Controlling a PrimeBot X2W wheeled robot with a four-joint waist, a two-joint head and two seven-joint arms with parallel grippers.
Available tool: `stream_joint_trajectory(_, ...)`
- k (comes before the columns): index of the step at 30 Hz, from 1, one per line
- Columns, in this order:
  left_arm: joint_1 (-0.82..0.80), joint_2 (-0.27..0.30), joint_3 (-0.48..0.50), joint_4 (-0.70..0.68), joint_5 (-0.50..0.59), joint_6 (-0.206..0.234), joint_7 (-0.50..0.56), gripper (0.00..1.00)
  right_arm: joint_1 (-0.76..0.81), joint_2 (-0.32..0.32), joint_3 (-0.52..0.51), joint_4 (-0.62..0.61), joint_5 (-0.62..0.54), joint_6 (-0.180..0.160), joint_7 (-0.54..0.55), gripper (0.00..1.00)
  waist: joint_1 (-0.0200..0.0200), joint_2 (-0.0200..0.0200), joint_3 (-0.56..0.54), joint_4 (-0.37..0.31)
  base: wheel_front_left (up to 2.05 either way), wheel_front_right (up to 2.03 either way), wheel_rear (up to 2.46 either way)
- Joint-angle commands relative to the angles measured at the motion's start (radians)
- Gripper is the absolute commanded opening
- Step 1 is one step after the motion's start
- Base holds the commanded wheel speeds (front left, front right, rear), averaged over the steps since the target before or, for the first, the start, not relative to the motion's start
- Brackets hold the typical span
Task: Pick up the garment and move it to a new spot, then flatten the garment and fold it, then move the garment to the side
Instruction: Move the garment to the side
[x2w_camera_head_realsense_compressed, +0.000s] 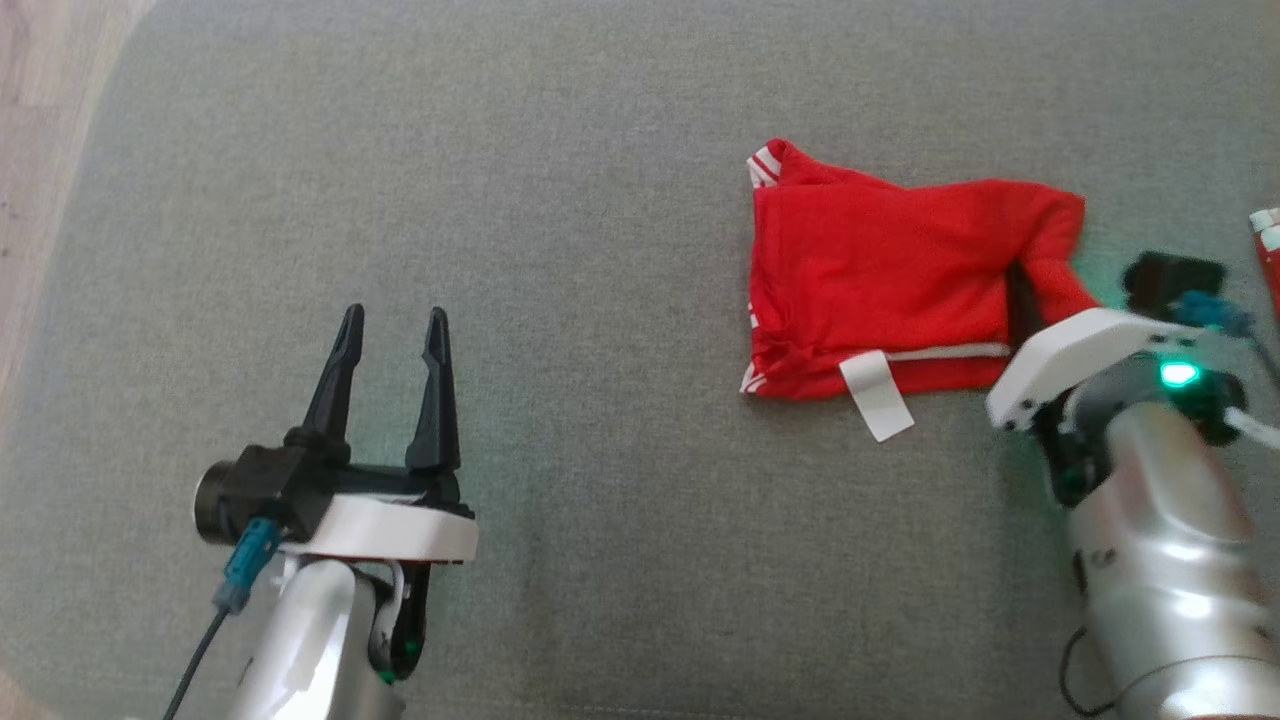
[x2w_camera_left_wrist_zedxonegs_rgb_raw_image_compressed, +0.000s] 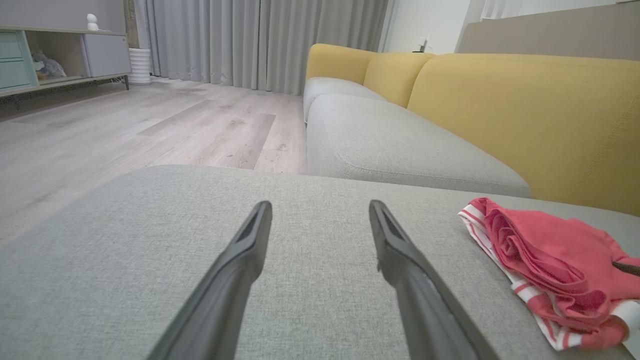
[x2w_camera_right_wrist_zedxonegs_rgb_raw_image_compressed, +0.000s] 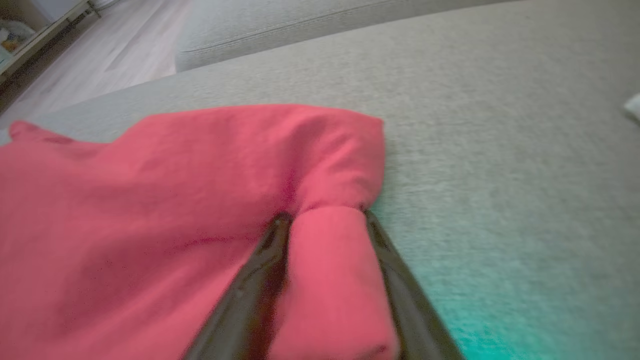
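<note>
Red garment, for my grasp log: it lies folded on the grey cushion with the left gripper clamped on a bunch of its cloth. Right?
Wrong gripper. The right wrist view shows the right gripper clamped on a bunch of the red garment; the left gripper is open. It does lie folded on the grey cushion.

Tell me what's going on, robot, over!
Left gripper open, empty. Right gripper shut on the folded red fabric garment with white trim. Garment lies on the grey fabric cushion. Small red-and-white thing apart, far right.

Soft, even daylight; shadows were faint. Right wrist view was blurry: red garment (x2w_camera_right_wrist_zedxonegs_rgb_raw_image_compressed: 150, 210) smeared, green glow on cushion (x2w_camera_right_wrist_zedxonegs_rgb_raw_image_compressed: 475, 320).
</note>
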Motion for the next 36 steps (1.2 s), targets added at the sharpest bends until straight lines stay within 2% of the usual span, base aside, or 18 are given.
stream_joint_trajectory(1, -0.034, 0.005, 0.03, -0.024, 0.002, 0.004, -0.005, 1.0, 0.01, 0.028, 0.057, 0.017, -0.046, -0.001, -0.03, 0.0, -0.0002, 0.0, -0.014, -0.01, 0.0, 0.0, 0.0)
stream_joint_trajectory(8, -0.022, 0.005, 0.038, -0.028, 0.014, 0.002, -0.005, 1.0, 0.002, 0.016, 0.129, -0.009, -0.164, -0.001, -0.133, 0.0, -0.0002, 0.0, -0.059, -0.066, 0.0, 0.0, 0.0)
stream_joint_trajectory(13, -0.012, 0.005, 0.047, -0.036, 0.019, 0.001, -0.005, 1.0, -0.003, -0.046, 0.21, -0.104, -0.23, -0.001, -0.148, 0.0, -0.0002, 0.0, -0.081, -0.143, 0.0, 0.0, 0.0)
stream_joint_trajectory(16, -0.012, 0.005, 0.05, -0.041, 0.022, 0.0, -0.005, 1.0, -0.007, -0.111, 0.257, -0.167, -0.237, -0.001, -0.116, 0.0, -0.0002, 0.0, -0.073, -0.176, 0.0, 0.0, 0.0)
stream_joint_trajectory(20, -0.022, 0.005, 0.048, -0.042, 0.027, -0.004, -0.005, 1.0, -0.011, -0.232, 0.292, -0.244, -0.221, -0.001, -0.055, 0.0, -0.0002, 0.0, -0.053, -0.197, 0.0, 0.0, 0.0)
stream_joint_trajectory(28, -0.04, 0.005, 0.052, -0.034, 0.035, -0.014, -0.005, 1.0, -0.015, -0.443, 0.275, -0.31, -0.189, -0.001, 0.043, 0.0, -0.0002, 0.0, -0.014, -0.202, 0.0, 0.0, 0.0)
stream_joint_trajectory(33, -0.047, 0.005, 0.057, -0.029, 0.04, -0.021, -0.005, 1.0, -0.004, -0.528, 0.219, -0.279, -0.193, -0.001, 0.07, 0.0, -0.0002, 0.0, -0.007, -0.19, 0.0, 0.0, 0.0)
stream_joint_trajectory(36, -0.043, 0.005, 0.068, -0.026, 0.048, -0.025, -0.005, 1.0, -0.007, -0.556, 0.186, -0.259, -0.198, -0.001, 0.063, 0.0, -0.0002, 0.0, -0.006, -0.191, 0.0, 0.0, 0.0)
